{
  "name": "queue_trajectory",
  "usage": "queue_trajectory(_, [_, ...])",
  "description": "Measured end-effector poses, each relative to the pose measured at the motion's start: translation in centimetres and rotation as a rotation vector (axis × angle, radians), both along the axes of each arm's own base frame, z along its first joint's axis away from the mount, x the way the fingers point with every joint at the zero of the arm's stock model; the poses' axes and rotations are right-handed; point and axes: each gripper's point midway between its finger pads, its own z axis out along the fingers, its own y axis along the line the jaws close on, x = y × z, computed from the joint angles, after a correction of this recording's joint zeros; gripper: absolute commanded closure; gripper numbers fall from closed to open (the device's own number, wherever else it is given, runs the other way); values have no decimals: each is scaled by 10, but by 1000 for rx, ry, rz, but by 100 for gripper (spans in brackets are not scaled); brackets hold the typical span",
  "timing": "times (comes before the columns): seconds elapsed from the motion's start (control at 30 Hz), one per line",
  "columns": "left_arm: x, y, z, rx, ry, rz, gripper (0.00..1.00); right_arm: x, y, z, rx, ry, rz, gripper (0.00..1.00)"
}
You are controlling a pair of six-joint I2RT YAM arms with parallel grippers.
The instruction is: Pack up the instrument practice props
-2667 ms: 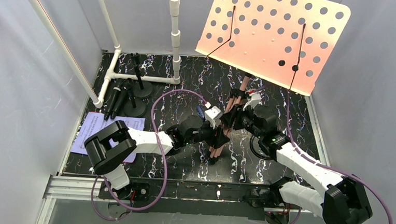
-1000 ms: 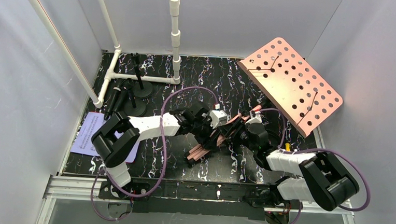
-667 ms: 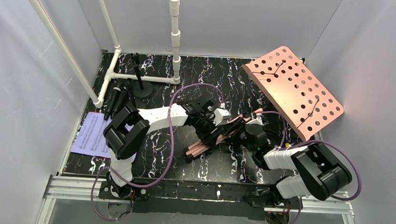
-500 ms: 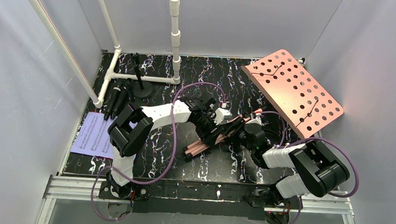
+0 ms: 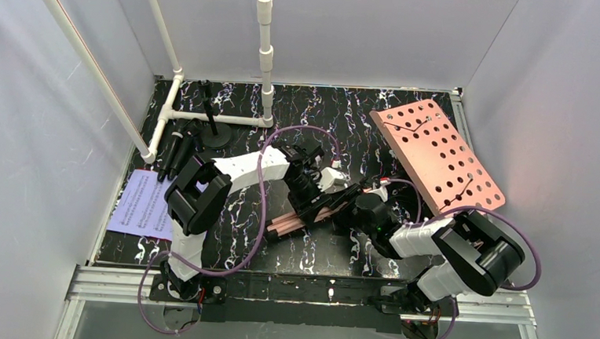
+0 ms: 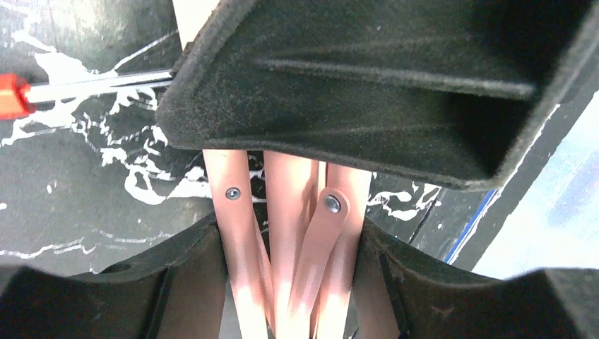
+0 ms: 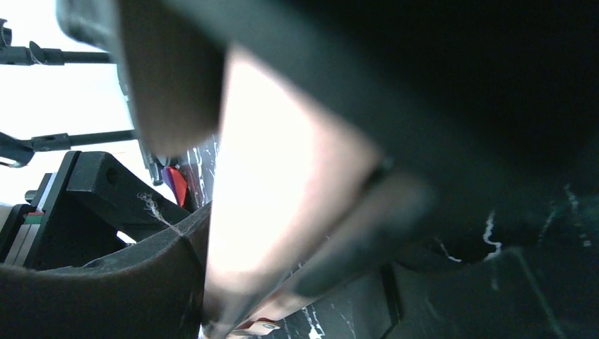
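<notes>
The pink rack [image 5: 438, 156] borders table's [image 5: 316, 108] right edge.

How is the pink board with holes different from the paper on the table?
The pink board is full of round holes; the paper has printed lines instead. The board sits on the right, the paper on the left. The board's legs are held by the left gripper and right gripper; no gripper holds the paper. Both are flat rectangles.
</notes>
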Motion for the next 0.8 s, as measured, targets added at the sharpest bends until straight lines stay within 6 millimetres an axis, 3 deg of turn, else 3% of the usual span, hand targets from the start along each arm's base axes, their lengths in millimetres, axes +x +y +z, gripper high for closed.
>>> queue_trajectory(0.23, [3,26,6,78,19,-6,100,0,27,-1,58,49,-31,99])
queue_trajectory(0.33, [2,40,7,121,36,-6,97,-1,41,-2,85,61,-33,94])
queue_trajectory(0.7, [2,50,5,145,7,-16,86,-3,50,-2,111,48,-60,36])
queue_trajectory(0.8, [2,51,2,145,-8,-23,85,-6,50,-1,94,42,-57,29])
